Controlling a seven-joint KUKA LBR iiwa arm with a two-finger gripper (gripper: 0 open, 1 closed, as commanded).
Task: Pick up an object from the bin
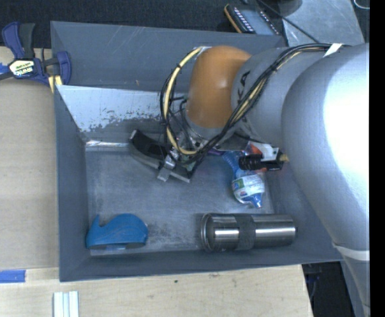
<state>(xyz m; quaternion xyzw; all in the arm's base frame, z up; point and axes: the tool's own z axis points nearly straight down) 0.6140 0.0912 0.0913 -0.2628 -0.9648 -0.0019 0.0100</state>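
Grey bin (70,197) floor: jaws, open or closed I cannot tell, near a blue bottle (247,187), label unreadable.

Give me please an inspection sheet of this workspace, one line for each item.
Surface: grey bin floor, scuffed, bare at left.
Job's things: blue lump at lower left; steel cylinder lying at lower right; crushed bottle above it; black piece beside the tool.
Clutter: small black-red part by the bottle.
Tool: low over the floor's middle.
Cables: yellow and black cables loop round the orange wrist cover.
Surroundings: dark keypad device above the bin.
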